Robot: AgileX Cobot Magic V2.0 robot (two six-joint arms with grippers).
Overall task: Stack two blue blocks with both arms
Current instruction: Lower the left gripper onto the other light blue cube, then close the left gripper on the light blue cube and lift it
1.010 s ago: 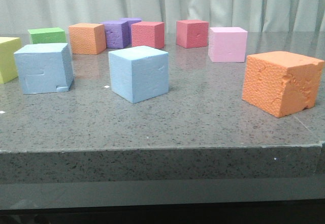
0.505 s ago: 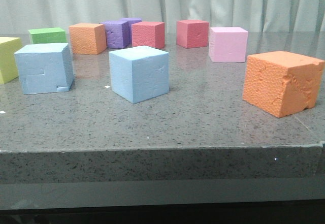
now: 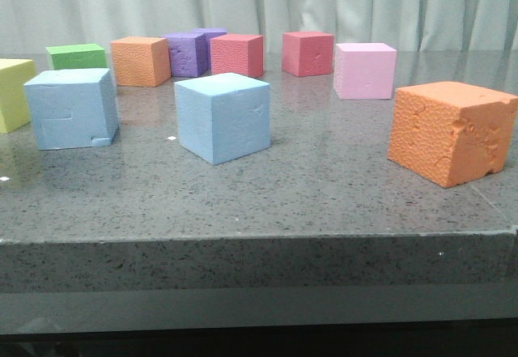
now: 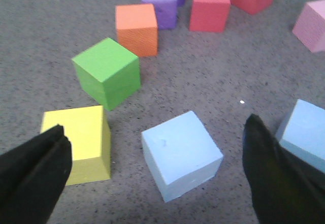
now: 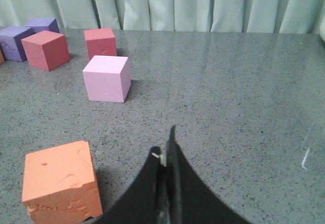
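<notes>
Two light blue blocks stand apart on the grey table. The one with a stepped seam (image 3: 71, 108) is at the left and the plain one (image 3: 222, 117) is near the middle. Neither gripper shows in the front view. In the left wrist view my left gripper (image 4: 155, 127) is open and empty above the table. The seamed blue block (image 4: 180, 153) lies between its fingers (image 4: 35, 168), untouched. The other blue block (image 4: 307, 132) is behind the other finger. My right gripper (image 5: 165, 142) is shut and empty over bare table, far from both blue blocks.
A yellow block (image 3: 12, 94) sits close beside the seamed blue block. Green (image 3: 76, 56), orange (image 3: 140, 60), purple (image 3: 186, 53), two red (image 3: 236, 54) and pink (image 3: 364, 70) blocks line the back. A large orange block (image 3: 449, 130) stands front right, near the table edge (image 3: 259, 235).
</notes>
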